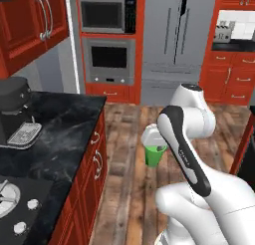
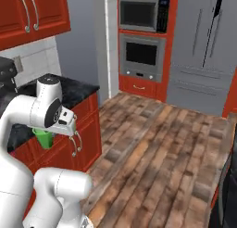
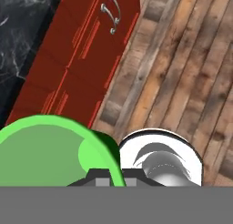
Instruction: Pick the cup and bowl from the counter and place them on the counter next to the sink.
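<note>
gripper (image 3: 111,175) clenched on the cup (image 1: 155,155), pinching its rim: in the hand view the green wall runs right down between the two dark finger tips, one tip inside the cup mouth and one outside

cup is off the counter (image 1: 60,134), held in the air over the wood plank floor (image 1: 129,139), just beside the red cabinet fronts (image 1: 97,159). in the left base view it hangs under the white hand, upright, green body below the wrist, the forearm just to its right. in the right base view the cup (image 2: 45,138) pokes out below the hand, in front of the cabinet edge, only its top hidden by the hand

hand view looks straight down: cup mouth (image 3: 54,150) fills the lower left, cabinet doors with silver handles (image 3: 113,13) run up the middle, a sliver of black marble counter top left, floor planks on the right

counter in the left base view carries a dark coffee machine (image 1: 17,102) with a grey drip tray at its far left, and the corner of a black stovetop (image 1: 22,209) with white knobs at bottom left

background: built-in microwave (image 1: 108,13) over an oven (image 1: 108,60) in a red column, grey fridge doors (image 1: 177,35) to the right of it, more red drawers far right

bowl and sink: can't place either from these views
</note>
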{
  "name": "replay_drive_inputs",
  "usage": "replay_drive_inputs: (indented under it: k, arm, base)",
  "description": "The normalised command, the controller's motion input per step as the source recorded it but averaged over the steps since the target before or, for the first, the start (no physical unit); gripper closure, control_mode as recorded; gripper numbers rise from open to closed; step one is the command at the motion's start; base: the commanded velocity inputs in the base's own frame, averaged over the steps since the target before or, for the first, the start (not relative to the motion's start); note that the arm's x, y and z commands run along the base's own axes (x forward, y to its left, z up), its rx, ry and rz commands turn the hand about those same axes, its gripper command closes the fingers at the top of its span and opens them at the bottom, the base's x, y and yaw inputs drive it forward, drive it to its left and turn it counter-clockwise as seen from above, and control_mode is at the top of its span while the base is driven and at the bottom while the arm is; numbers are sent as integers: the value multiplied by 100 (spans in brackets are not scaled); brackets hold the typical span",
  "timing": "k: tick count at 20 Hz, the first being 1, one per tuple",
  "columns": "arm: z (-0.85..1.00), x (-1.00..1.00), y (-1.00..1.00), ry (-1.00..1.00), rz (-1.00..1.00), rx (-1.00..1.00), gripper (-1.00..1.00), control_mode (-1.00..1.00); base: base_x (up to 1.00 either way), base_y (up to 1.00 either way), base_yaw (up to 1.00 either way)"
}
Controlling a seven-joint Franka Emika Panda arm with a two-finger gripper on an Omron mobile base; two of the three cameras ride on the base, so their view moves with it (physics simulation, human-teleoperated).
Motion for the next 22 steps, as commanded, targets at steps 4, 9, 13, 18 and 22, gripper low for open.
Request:
replay_drive_inputs:
  k: [4,9,13,18,22]
  arm:
    - [0,0,0,0,0,0,100,100]
    - [0,0,0,0,0,0,100,100]
    - [0,0,0,0,0,0,100,100]
    - [0,0,0,0,0,0,100,100]
    - [0,0,0,0,0,0,100,100]
  base:
    - [17,-23,-74]
    - [6,-13,-74]
    - [5,-4,-74]
    - [5,0,-73]
    - [7,0,-72]
